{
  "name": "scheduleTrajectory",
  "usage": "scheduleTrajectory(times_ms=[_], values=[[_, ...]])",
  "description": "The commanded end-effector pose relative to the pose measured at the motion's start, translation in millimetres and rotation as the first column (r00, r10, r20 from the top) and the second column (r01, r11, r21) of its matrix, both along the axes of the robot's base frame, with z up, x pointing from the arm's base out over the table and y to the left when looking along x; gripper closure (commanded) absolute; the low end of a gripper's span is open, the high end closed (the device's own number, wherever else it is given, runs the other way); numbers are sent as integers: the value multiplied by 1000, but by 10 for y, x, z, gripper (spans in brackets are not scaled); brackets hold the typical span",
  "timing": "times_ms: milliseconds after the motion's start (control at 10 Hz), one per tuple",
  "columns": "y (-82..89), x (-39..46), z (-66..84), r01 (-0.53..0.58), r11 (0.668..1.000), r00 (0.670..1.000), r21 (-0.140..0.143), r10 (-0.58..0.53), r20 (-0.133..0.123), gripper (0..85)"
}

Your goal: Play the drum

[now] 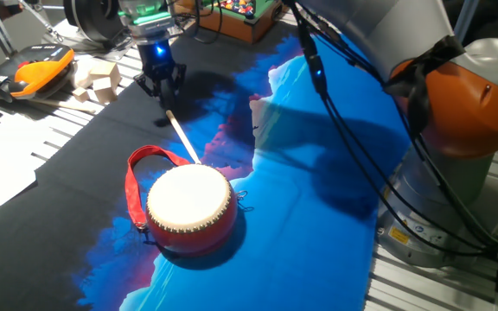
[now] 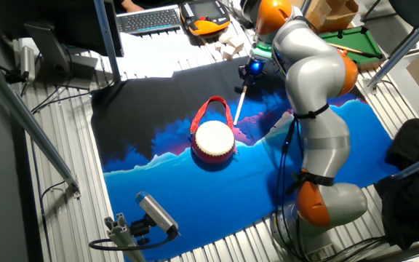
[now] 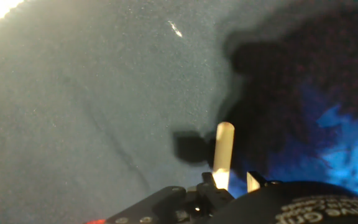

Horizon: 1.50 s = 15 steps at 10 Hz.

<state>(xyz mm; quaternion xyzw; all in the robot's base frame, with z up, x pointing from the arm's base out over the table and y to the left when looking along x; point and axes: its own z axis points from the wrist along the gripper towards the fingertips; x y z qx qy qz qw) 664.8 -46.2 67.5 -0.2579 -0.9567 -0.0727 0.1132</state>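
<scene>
The drum stands upright on the blue and black cloth, with a red body, a cream head ringed with studs and a red strap loop on its left. The other fixed view shows the drum mid-cloth. My gripper hangs beyond it, over the black part of the cloth, not yet shut on a thin white stick. The stick slants down to the drum's far rim; I cannot tell whether it touches. In the hand view a short stub of the stick pokes out from my gripper.
Wooden blocks and an orange and black handset lie at the back left. A small green pool table stands behind my gripper. The arm's base and cables fill the right side. A keyboard lies beyond the cloth.
</scene>
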Motion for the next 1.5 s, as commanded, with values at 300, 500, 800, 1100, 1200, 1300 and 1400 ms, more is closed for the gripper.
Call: scheduleTrajectory(times_ms=[300, 500, 800, 1100, 1200, 1300, 1400], values=[[-31, 3, -107, 15, 998, 999, 58, -12, -51, 510], [-44, -2, -140, 11, 999, 999, 53, -9, -49, 510], [-10, -19, -193, 13, 1000, 999, 16, -13, -34, 510], [8, -33, -249, 13, 1000, 1000, -1, -13, -27, 510], [-1, -32, -273, 16, 1000, 1000, -4, -16, -23, 510], [-3, -31, -296, 19, 1000, 1000, -6, -19, -20, 510], [-3, -35, -306, 23, 1000, 1000, -10, -23, -17, 510]])
